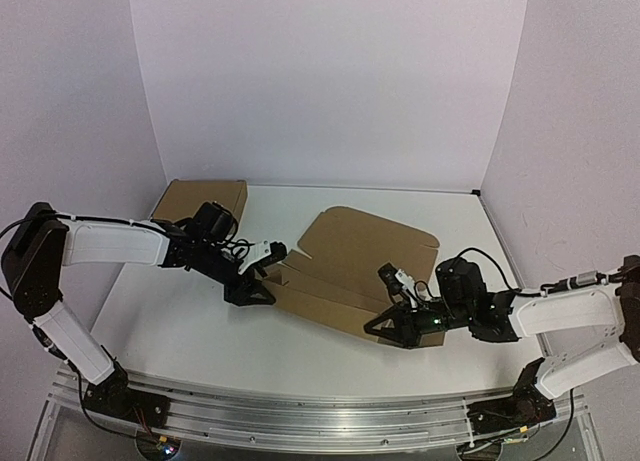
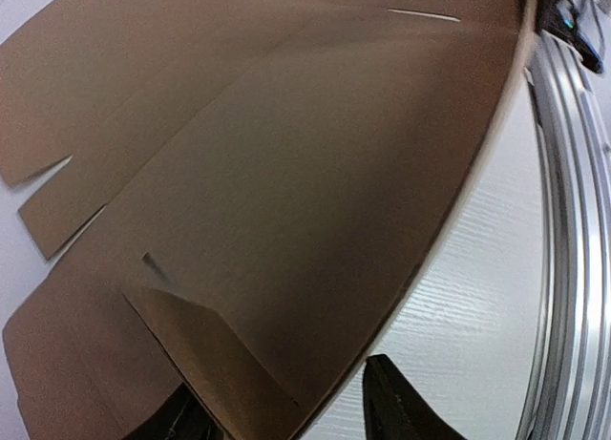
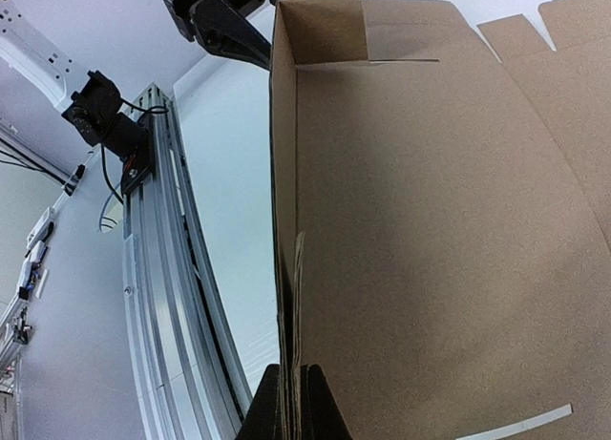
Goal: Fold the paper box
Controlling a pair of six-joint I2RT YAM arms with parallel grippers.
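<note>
Your right gripper (image 3: pixel 291 407) clamps the paper box (image 1: pixel 350 271) by its near wall; that wall runs lengthwise to your left gripper (image 1: pixel 252 287), jaws parted astride its end.

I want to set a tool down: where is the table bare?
Bare: the table near left, between left arm and rail, and the far right corner beyond the paper box. Crowded: the middle, left gripper and right gripper at the paper box; second box far left.

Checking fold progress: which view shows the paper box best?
Top external: the paper box shows almost whole, lid panel to near edge. Left wrist shows only a panel stretch with slits; right wrist, one panel and an upright wall seen edge-on.
</note>
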